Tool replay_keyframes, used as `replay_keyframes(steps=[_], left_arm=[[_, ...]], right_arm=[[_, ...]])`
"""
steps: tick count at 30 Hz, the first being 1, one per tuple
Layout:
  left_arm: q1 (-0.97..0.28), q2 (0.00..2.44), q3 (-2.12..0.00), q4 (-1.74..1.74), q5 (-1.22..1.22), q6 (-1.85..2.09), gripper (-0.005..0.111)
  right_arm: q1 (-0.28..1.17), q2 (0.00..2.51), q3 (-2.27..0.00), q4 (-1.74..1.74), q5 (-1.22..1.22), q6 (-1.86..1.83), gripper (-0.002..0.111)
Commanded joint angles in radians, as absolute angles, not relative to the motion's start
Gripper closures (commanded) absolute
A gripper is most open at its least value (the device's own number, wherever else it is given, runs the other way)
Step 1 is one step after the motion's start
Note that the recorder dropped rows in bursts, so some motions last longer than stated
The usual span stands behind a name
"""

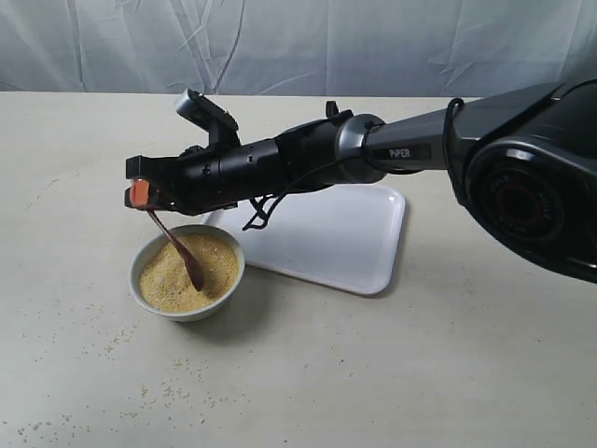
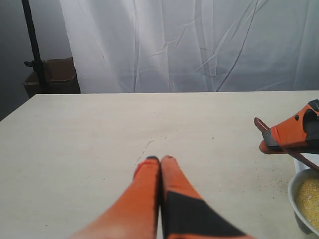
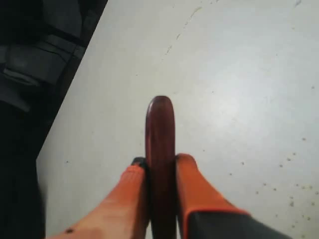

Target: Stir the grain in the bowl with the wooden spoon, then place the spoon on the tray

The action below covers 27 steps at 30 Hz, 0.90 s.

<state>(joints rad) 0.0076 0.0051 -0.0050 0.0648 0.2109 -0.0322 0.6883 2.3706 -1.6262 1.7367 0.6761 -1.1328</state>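
My right pincer [image 1: 140, 187] is clamped tight on the upper handle of the wooden spoon [image 1: 175, 245], held tilted so its tip digs into the grain [image 1: 163, 280] inside the bowl [image 1: 187, 312] for stirring, with the tray [image 1: 345, 247] just beside it, ready for set-down.

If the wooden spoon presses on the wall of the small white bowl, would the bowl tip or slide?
Probably slide rather than tip: the bowl looks low and wide, with grain weighing it down. Nothing steadies it, the shut left hand is apart from it, so it may skid on the table. Scattered granules there suggest easy spilling.
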Motion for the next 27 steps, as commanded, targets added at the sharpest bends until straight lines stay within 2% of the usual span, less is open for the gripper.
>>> replay_keyframes(steps=[1,11,18,20,27], left_arm=[[0.008,0.0,0.0,0.067,0.207,-0.033,0.106],[0.008,0.0,0.0,0.067,0.207,-0.033,0.106],[0.008,0.0,0.0,0.067,0.207,-0.033,0.106],[0.008,0.0,0.0,0.067,0.207,-0.033,0.106],[0.008,0.0,0.0,0.067,0.207,-0.033,0.106]], right_arm=[[0.688,2.368,-1.631,1.744,0.647,-1.15,0.109],[0.688,2.368,-1.631,1.744,0.613,-1.15,0.107],[0.688,2.368,-1.631,1.732,0.617,-1.15,0.069],[0.688,2.368,-1.631,1.732,0.617,-1.15,0.064],[0.686,2.363,-1.631,1.695,0.568,-1.15,0.057]])
